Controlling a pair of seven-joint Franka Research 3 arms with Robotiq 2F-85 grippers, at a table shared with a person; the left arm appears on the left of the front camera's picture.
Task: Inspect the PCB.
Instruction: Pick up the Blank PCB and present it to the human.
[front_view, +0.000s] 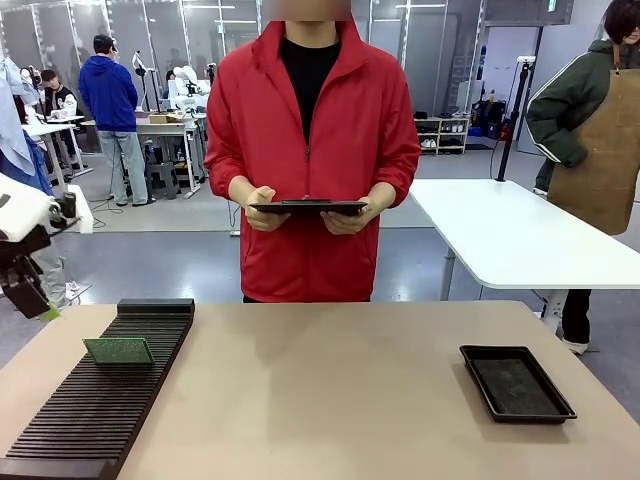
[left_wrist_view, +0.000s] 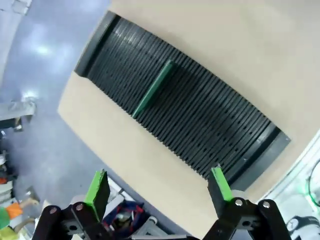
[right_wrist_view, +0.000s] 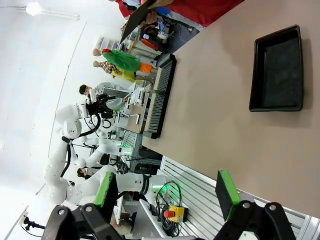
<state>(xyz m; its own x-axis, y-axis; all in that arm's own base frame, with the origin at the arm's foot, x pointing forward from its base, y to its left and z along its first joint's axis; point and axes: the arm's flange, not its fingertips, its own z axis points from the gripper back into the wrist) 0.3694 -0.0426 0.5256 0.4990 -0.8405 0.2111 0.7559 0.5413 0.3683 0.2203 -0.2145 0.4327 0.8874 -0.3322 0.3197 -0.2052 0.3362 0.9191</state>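
Observation:
The PCB (front_view: 118, 350) is a thin green board standing on edge in a slot of the black ribbed rack (front_view: 100, 400) at the table's left. In the left wrist view the PCB (left_wrist_view: 152, 89) shows edge-on across the rack (left_wrist_view: 200, 120), well below my left gripper (left_wrist_view: 159, 185), whose green pads stand wide apart with nothing between them. From the front, the left gripper (front_view: 45, 310) hangs off the table's left edge, above and left of the rack. My right gripper (right_wrist_view: 166, 192) is open and empty, high over the table's near edge.
A black shallow tray (front_view: 515, 383) lies at the table's right and also shows as the tray (right_wrist_view: 277, 70) in the right wrist view. A person in a red jacket stands at the far side holding a dark tablet (front_view: 308, 207) in both hands. A white table stands behind on the right.

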